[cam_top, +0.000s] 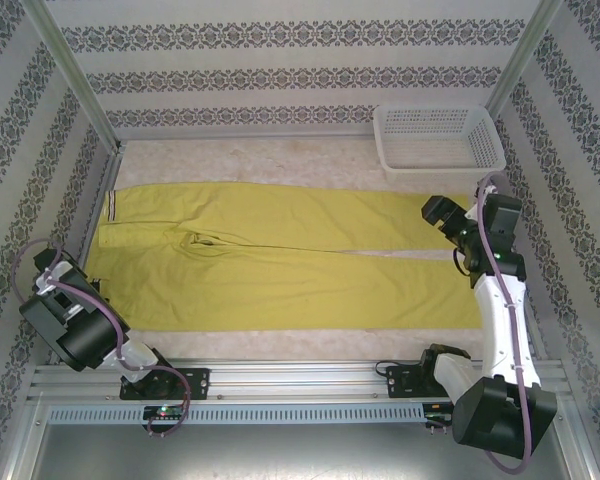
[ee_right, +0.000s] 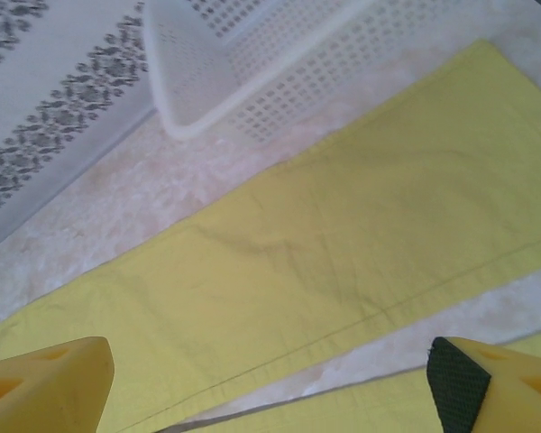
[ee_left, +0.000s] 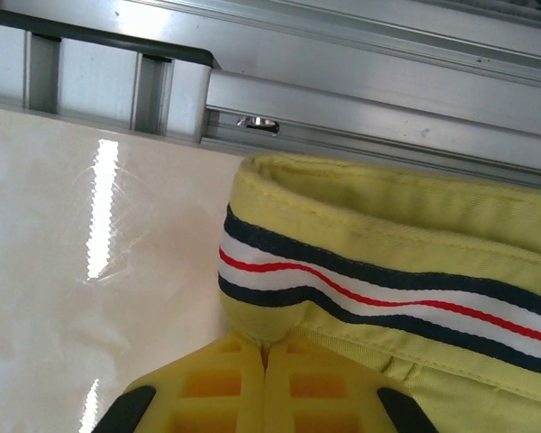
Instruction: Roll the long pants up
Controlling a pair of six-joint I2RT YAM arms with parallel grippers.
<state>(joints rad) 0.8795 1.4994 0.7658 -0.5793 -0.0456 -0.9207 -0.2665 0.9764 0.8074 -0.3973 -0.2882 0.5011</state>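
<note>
You've got the pants (cam_top: 280, 265) flat across the table (cam_top: 280, 165), waistband (ee_left: 361, 289) left. Left gripper (ee_left: 266, 361) pinches the waistband; right gripper (ee_right: 270, 379) hangs released over the far leg (ee_right: 325, 244). Rolling isn't started: next, likely grasp the near leg's right end.

**Free room and obstacles.** The pants (cam_top: 280, 270) lie flat across the table (cam_top: 280, 160). A bare strip runs along the far wall (cam_top: 300, 75), open from the left side up to the white basket (cam_top: 438, 140). The basket fills the far right corner, just beside the far leg. A narrower bare strip separates the near leg from the front rail (cam_top: 300, 375). Patterned side walls (cam_top: 20, 150) close both flanks. A metal frame (ee_left: 343, 108) stands close behind the waistband (ee_left: 388, 289).
</note>
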